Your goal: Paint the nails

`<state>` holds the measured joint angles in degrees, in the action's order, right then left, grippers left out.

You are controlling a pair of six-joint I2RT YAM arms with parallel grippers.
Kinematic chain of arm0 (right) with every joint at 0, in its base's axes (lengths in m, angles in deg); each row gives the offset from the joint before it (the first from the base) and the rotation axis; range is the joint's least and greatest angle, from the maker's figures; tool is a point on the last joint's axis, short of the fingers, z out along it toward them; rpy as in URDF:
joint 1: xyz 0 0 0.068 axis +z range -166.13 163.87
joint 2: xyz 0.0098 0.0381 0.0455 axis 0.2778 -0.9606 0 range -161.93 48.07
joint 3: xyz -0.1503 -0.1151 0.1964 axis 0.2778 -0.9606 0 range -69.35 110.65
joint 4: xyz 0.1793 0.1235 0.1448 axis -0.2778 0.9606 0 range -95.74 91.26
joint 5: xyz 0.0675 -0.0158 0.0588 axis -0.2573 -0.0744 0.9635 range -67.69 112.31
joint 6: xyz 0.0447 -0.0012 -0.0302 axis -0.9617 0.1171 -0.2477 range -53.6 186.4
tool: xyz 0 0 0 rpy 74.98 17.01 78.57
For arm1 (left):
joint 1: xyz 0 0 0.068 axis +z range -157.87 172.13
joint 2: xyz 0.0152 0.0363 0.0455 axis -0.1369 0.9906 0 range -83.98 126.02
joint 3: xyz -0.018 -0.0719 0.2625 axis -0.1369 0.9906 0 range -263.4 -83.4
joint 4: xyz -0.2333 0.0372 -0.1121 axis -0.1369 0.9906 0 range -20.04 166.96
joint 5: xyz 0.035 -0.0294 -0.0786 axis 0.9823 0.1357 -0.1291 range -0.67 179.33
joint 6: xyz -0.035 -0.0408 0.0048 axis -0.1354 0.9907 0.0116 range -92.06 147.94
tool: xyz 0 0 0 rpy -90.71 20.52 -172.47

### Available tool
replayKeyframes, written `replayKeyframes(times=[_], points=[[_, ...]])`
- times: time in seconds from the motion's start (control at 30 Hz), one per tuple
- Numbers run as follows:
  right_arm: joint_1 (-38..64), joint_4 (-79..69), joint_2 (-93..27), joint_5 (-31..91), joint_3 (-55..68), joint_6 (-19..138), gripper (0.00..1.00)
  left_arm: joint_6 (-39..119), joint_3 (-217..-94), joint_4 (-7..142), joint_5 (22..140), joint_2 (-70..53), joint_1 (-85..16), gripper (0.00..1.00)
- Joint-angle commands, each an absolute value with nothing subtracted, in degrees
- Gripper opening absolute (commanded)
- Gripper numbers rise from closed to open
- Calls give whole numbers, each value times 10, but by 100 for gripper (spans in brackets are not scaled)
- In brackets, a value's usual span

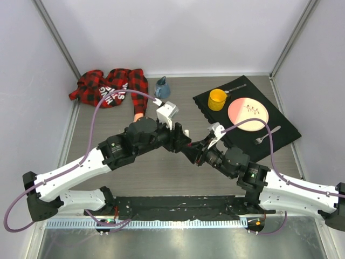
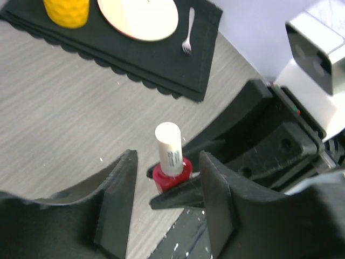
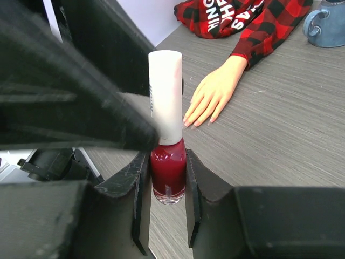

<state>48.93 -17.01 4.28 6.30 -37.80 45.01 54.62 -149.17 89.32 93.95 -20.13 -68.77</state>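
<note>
Right pincer: clamps polish bottle.
Left pincer: open, flanking its cap.
Nails: beyond both, apart.

From above the polish bottle can be found only in part; the two wrists meet over it, and the mannequin hand shows only its wrist. From the right wrist the nails look pale and bare, and a blurred finger of the left pincer covers the white cap's lower left. The blue mug runs off the right edge; the yellow cup is cut at the top.
</note>
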Motion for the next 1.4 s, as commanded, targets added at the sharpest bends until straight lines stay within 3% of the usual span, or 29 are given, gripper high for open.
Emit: replayKeyframes(times=[0.0, 0.4, 0.43, 0.5, 0.57, 0.7, 0.8, 1.0, 1.17, 1.2, 1.23, 1.27, 1.37], points=[[488, -186, 66, 51, -366, 441, 1, 533, -1521, 828, 965, -197, -690, 48], [488, -180, 97, 65, -371, 450, 1, 562, -1524, 781, 904, -166, -690, 37], [488, -180, 99, 68, -371, 450, 1, 561, -1524, 778, 897, -166, -690, 33], [488, -181, 110, 102, -370, 457, 1, 553, -1523, 772, 829, -167, -690, 8], [488, -188, 120, 171, -371, 476, 1, 534, -1517, 759, 718, -172, -689, 0], [488, -228, 146, 473, -367, 479, 1, 538, -1513, 727, 436, -171, -672, 0], [488, -293, 148, 544, -367, 417, 1, 570, -1501, 679, 334, -170, -672, 0], [487, -276, 166, 515, -360, 404, 1, 602, -1491, 618, 334, -185, -673, 0], [488, -198, 199, 401, -357, 435, 1, 581, -1504, 646, 414, -228, -674, 0], [487, -183, 206, 380, -353, 440, 1, 550, -1516, 719, 454, -232, -673, 4], [488, -153, 208, 360, -343, 443, 1, 537, -1526, 755, 486, -235, -673, 32], [488, -136, 208, 317, -336, 450, 1, 529, -1542, 780, 545, -242, -673, 45], [488, -78, 200, 244, -311, 473, 1, 528, -1542, 826, 666, -258, -673, 63]])
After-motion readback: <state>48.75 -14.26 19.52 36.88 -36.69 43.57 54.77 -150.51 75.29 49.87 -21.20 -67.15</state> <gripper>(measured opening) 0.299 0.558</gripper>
